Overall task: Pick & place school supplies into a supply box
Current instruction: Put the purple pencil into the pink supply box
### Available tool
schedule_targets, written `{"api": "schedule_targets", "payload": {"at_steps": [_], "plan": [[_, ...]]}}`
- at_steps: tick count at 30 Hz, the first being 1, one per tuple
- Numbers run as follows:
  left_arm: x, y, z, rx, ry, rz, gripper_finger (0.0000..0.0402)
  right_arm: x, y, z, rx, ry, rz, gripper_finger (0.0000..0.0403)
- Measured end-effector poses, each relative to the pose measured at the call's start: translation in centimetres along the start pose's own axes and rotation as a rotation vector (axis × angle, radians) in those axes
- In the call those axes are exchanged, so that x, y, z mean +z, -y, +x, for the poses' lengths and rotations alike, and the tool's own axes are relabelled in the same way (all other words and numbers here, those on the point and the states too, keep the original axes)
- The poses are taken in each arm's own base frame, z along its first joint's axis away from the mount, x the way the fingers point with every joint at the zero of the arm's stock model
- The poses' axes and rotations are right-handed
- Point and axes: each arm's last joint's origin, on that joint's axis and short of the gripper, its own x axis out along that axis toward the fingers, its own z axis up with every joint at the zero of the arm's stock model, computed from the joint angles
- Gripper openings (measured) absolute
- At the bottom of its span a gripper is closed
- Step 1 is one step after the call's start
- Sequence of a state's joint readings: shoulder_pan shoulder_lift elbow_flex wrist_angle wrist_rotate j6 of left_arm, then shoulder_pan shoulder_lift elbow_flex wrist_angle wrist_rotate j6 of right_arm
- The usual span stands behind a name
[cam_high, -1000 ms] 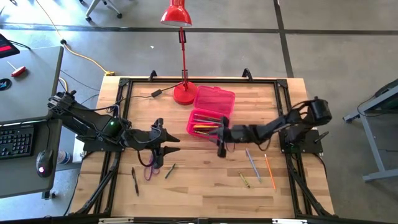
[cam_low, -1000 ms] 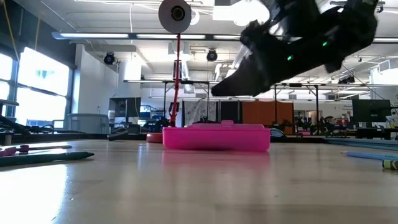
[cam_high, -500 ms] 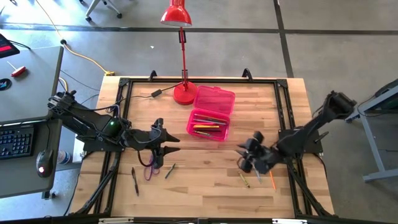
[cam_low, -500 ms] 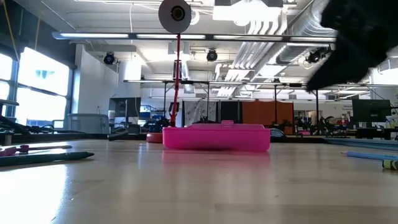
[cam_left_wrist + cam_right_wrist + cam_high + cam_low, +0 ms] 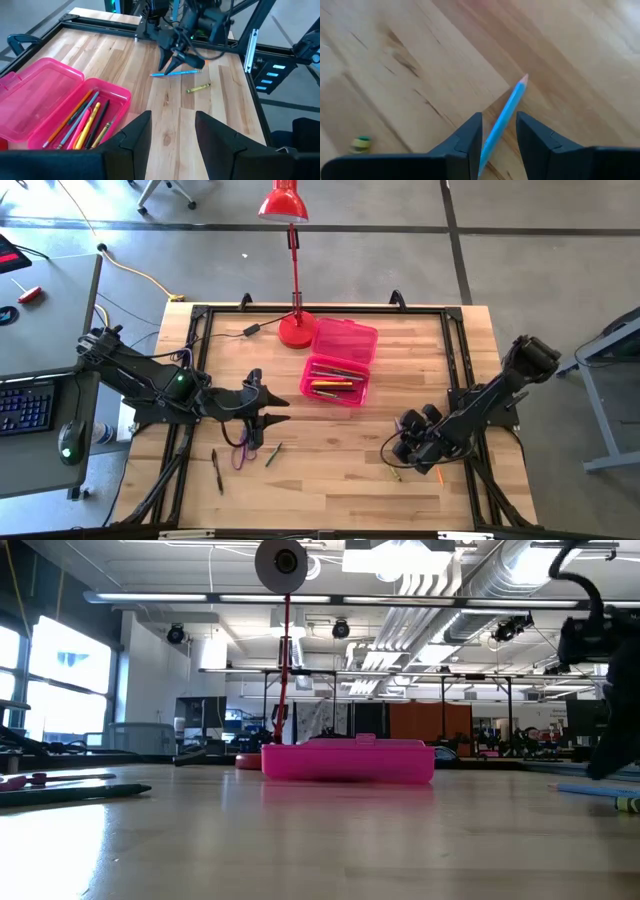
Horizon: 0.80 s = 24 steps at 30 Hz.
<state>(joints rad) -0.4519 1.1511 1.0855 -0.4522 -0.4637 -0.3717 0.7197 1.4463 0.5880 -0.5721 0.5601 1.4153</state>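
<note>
High view shows the supply box (image 5: pixel 338 364) lying open toward the far middle of the tabletop (image 5: pixel 330 480), its lid folded back beside the red desk lamp (image 5: pixel 295 320), and several pens and pencils already resting in its tray; the left wrist view shows orange, yellow, pink and dark ones there. So the task looks partly done. Left over on the tabletop are the purple-handled scissors (image 5: pixel 242 454), a green pen (image 5: pixel 273 454) and a black pen (image 5: pixel 216 471) near the left end effector (image 5: pixel 262 416), which hangs released well above them and appears to wait. On the other side, the right end effector (image 5: pixel 498 131) is low over a blue pencil (image 5: pixel 503 118); its fingers (image 5: pixel 468 135) stand apart on either side of the pencil, released and not yet clenched, so the grasp is probably the step in hand. A yellow-green crayon (image 5: pixel 197 88) lies near that pencil. From above, the right arm covers most of the items beneath it, so how many remain there is hard to tell. The low view cuts the right arm at the picture's edge and shows the box only side-on, its contents hidden.
</note>
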Motion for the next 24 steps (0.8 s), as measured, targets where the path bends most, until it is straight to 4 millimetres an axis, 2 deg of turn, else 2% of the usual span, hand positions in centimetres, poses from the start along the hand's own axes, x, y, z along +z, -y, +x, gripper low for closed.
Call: {"api": "schedule_targets", "payload": {"at_steps": [11, 13, 16, 18, 21, 24], "plan": [[0.0, 0.0, 0.0, 0.002, 0.001, 0.000, 0.0184, -1.2, -1.0, 3.0, -0.064, 0.046, -0.068, 0.0094], [0.0, 0.0, 0.0, 0.002, 0.001, 0.000, 0.0184, -1.2, -1.0, 3.1, -0.064, 0.053, -0.069, 0.0075], [0.0, 0.0, 0.0, 0.003, 0.000, 0.001, 0.0184, -1.1, -1.1, 3.1, -0.067, 0.075, -0.075, 0.0023], [0.0, 0.0, 0.0, 0.003, -0.001, 0.002, 0.0184, -1.1, -1.1, 3.2, -0.063, 0.093, -0.100, 0.0009], [0.0, 0.0, 0.0, 0.002, -0.002, 0.003, 0.0184, -0.8, -1.5, 3.1, -0.021, 0.139, -0.099, 0.0018], [0.0, 0.0, 0.0, 0.000, -0.003, 0.003, 0.0184, 0.1, -3.2, 2.5, 0.135, 0.191, -0.039, 0.0006]]}}
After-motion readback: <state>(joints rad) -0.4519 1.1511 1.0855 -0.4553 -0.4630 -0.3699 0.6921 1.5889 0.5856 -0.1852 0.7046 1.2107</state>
